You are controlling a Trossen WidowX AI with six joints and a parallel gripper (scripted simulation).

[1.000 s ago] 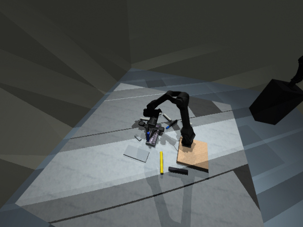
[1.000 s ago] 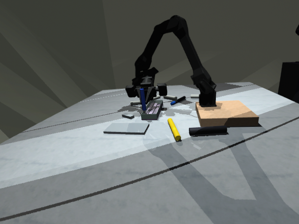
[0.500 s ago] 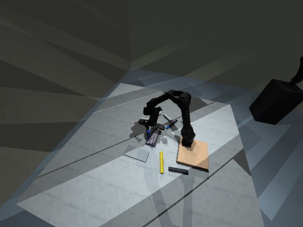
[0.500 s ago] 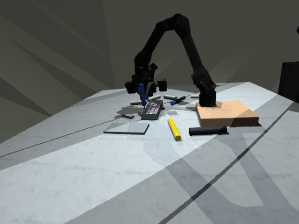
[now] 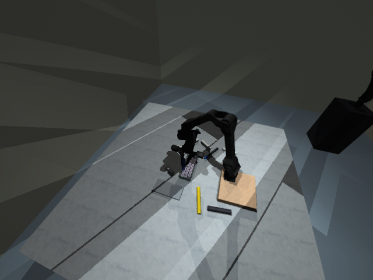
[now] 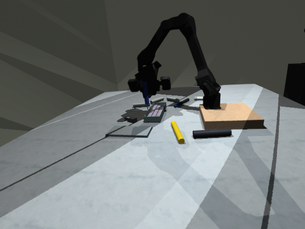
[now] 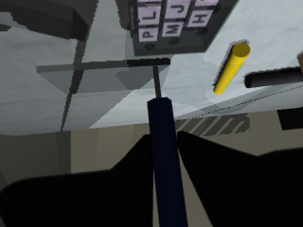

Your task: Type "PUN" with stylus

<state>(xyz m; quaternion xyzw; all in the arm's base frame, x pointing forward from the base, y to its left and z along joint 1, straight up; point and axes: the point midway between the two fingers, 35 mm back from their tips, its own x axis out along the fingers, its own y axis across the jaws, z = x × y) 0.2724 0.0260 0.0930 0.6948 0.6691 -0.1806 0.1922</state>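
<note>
My gripper (image 5: 183, 154) (image 6: 146, 86) (image 7: 163, 139) is shut on the dark blue stylus (image 5: 182, 164) (image 6: 146, 94) (image 7: 162, 156), which points down with its thin tip. The small keyboard (image 5: 189, 170) (image 6: 155, 112) (image 7: 176, 25) with pale keys lies just right of the stylus in the top and exterior views. In the wrist view the stylus tip hangs just off the keyboard's end, a short way from the P key (image 7: 148, 34). The tip stands clear of the keys, over the table.
A yellow cylinder (image 5: 198, 200) (image 6: 177, 132) (image 7: 230, 68) and a dark cylinder (image 5: 219, 210) (image 6: 211, 133) lie in front of the keyboard. The arm stands on a wooden block (image 5: 240, 194) (image 6: 236, 115). A flat grey plate (image 5: 168, 190) (image 6: 130, 131), a small dark block (image 6: 130, 119) and several loose pens (image 6: 181, 102) lie around.
</note>
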